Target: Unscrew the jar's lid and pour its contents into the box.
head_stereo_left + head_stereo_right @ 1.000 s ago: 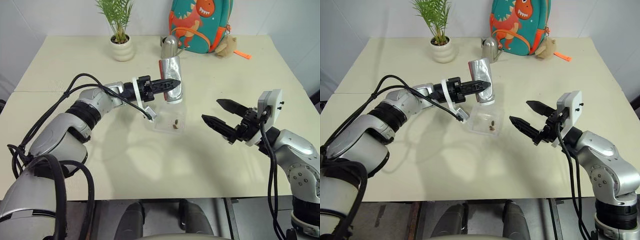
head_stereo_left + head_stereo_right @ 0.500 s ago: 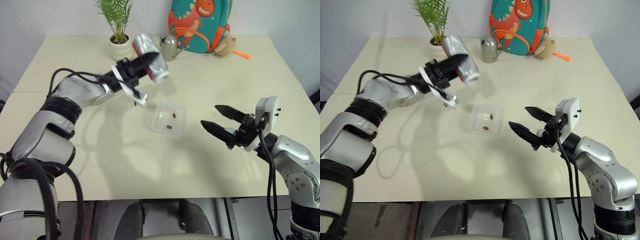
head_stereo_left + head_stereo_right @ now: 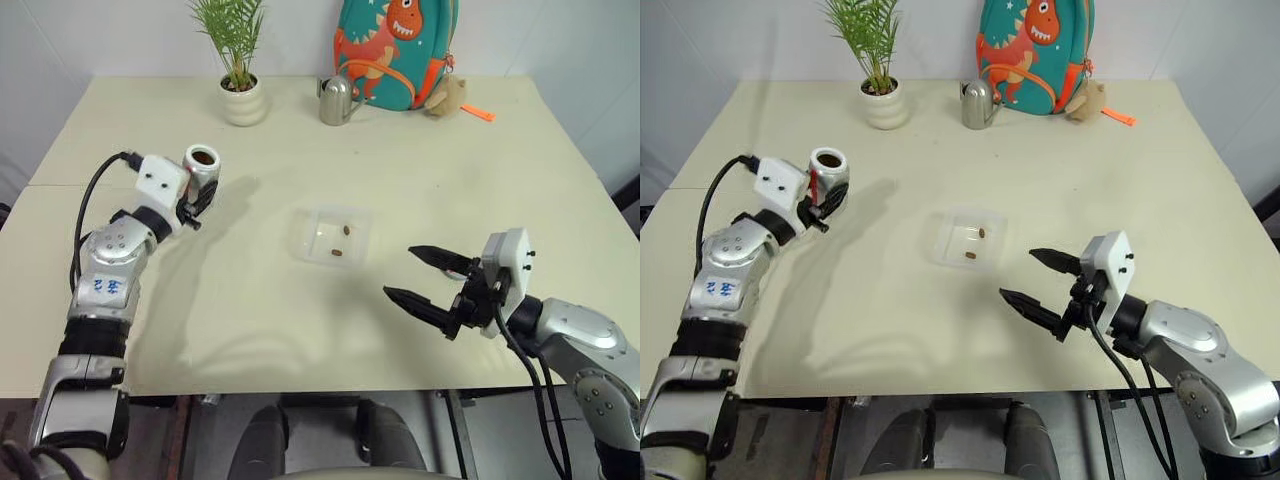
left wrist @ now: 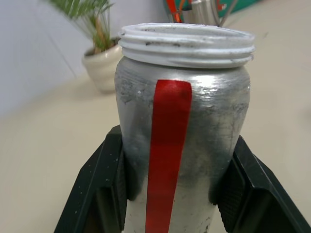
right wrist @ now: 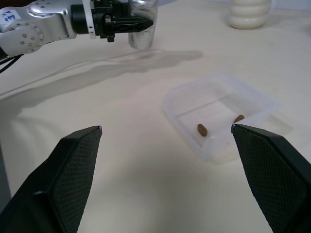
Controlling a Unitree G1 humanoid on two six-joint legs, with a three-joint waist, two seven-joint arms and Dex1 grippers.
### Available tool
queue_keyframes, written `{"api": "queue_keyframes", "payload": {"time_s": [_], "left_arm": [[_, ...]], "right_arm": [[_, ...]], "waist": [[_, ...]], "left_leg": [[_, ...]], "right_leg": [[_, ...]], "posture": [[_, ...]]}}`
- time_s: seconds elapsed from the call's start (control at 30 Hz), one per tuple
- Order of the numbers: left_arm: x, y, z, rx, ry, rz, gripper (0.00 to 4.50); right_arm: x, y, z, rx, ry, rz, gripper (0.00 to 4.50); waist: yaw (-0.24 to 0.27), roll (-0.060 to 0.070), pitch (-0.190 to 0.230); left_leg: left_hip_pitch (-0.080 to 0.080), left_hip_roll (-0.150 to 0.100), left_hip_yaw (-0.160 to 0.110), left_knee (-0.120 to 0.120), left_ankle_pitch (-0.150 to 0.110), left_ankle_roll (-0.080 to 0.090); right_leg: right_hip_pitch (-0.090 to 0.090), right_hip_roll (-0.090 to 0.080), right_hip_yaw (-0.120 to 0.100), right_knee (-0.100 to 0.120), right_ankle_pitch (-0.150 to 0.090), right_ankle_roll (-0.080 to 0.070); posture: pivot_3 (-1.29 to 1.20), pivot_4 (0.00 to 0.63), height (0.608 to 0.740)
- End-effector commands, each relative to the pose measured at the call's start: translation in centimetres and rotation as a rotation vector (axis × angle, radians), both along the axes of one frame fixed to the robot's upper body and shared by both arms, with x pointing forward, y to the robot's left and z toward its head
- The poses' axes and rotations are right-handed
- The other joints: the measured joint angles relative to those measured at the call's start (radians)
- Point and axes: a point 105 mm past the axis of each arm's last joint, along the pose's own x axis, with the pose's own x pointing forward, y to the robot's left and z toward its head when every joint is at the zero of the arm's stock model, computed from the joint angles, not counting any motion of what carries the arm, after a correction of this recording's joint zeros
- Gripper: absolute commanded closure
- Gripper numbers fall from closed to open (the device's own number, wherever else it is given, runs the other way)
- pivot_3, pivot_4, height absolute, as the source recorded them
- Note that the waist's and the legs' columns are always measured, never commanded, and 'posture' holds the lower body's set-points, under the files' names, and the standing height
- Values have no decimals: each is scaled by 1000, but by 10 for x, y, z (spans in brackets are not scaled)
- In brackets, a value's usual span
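Swung away from above the box (image 3: 335,237) since a second ago, when the jar (image 3: 201,172) hung tipped mouth-down over it; now well to the left of the box, upright, long axis vertical, open threaded mouth facing up, lid off. Clamped by the left gripper (image 3: 195,200), jaws pressed on both sides of the silvery body, a red stripe running top to bottom between them in the left wrist view (image 4: 167,160). The base still hangs above the counter (image 3: 420,150). Two small brown pieces (image 3: 341,241) lying in the clear box near the counter's middle. Also drawn back and lower than before: the right gripper (image 3: 428,280), now near the counter's front edge, jaws spread wide and holding nothing, pointing toward the box. Broad bare counter between jar and box, and between box and right gripper. Along the far edge, well apart from all this: potted plant (image 3: 240,82), small metal watering can (image 3: 335,100), green dinosaur backpack (image 3: 390,50).
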Motion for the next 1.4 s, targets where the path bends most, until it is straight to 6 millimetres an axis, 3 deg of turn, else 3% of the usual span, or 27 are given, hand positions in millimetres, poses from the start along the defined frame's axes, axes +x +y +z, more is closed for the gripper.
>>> {"api": "queue_keyframes", "payload": {"time_s": [0.03, 0.13, 0.3, 0.63, 0.7, 0.9, 1.17, 1.4], "left_arm": [[-11, 4, 7, -178, -46, -31, 2603], [-8, 14, -6, -187, -33, 37, 2603], [-6, 12, -34, -132, 3, 26, 2603], [-11, 19, -55, -135, -7, 43, 2603], [-11, 22, -54, -136, -14, 56, 1825], [-17, 30, -39, -198, -71, 60, 37], [-46, 50, -34, -107, -41, 2, 37], [-75, 75, -37, 91, 73, -53, 37]], "right_arm": [[-3, 4, 7, -3, -50, 10, 15], [2, 5, 7, -13, -66, 12, 15], [12, 5, 2, -30, -76, 20, 15], [51, -16, -4, -58, -76, -43, 15], [56, -18, -2, -49, -78, -51, 0], [54, -17, -1, -55, -90, -23, 0], [51, -21, 7, -122, -180, 3, 0], [56, -37, 13, -147, -193, -8, 0]], "waist": [[-2, 0, 0], [-7, -2, -1], [-8, -3, -2], [-8, -4, -2], [-10, -4, -2], [-9, -4, -2], [-12, -4, -2], [-12, -3, -2]], "left_leg": [[5, 0, 0, -1, 0, 0], [12, 1, 0, -2, 0, 0], [12, 1, 0, -2, 1, 1], [11, 1, 0, -3, 0, 1], [11, 1, 0, -3, -1, 1], [10, 2, 0, -3, -1, 0], [10, 2, 1, -4, -2, 0], [10, 3, 1, -5, -3, 0]], "right_leg": [[4, 0, 0, -2, 1, -1], [13, 1, -1, -5, 0, -3], [13, 1, -1, -6, 1, -5], [12, 1, -1, -5, 2, -3], [12, 1, -1, -5, 2, -3], [10, 1, -1, -5, 2, -3], [10, 1, -1, -7, 1, -3], [9, 1, -2, -8, -3, -11]], "posture": [[0, 150, 740], [0, 150, 740], [0, 150, 740], [0, 150, 740], [0, 150, 740], [0, 150, 740], [0, 150, 740], [0, 150, 740]]}}
